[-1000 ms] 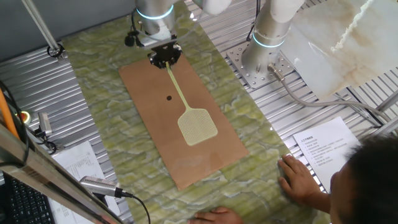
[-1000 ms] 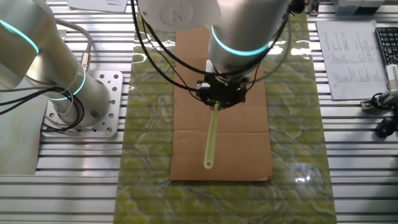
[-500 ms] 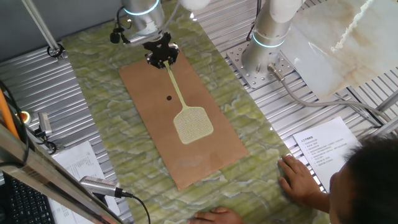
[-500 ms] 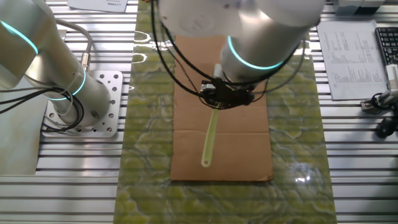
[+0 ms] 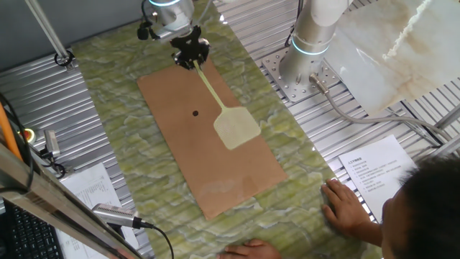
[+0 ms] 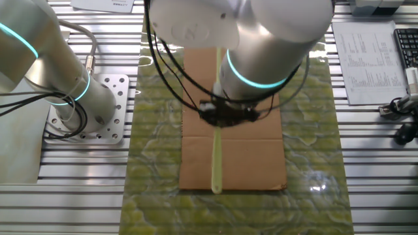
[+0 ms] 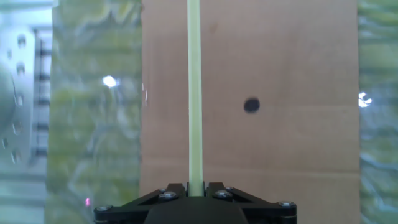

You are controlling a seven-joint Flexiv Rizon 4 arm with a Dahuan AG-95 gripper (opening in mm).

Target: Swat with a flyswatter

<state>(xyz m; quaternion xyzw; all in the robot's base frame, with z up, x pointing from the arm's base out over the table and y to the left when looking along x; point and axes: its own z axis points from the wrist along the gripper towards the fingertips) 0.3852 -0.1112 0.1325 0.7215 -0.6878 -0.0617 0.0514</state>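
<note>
The pale yellow-green flyswatter (image 5: 235,129) is held out over the brown board (image 5: 180,93), its thin handle slanting up to my gripper (image 5: 192,57) at the board's far end. The mesh head looks blurred and hangs right of a small black dot (image 5: 195,113) on the board. In the other fixed view the flyswatter handle (image 6: 216,160) runs straight under my wrist, with the gripper (image 6: 219,121) mostly hidden by the arm. In the hand view the gripper (image 7: 195,185) is shut on the flyswatter handle (image 7: 194,93), and the black dot (image 7: 251,106) lies to its right.
The board rests on a green marbled mat (image 5: 115,93). A second arm's base (image 5: 309,50) stands at the back right. A person's hand (image 5: 345,205) rests at the mat's front right, beside a printed sheet (image 5: 374,169). Another hand (image 5: 248,250) shows at the front edge.
The gripper has moved toward the board's far end and turned. The swatter head has swung right, away from the black dot, and now looks blurred. The person's hands stay put.
</note>
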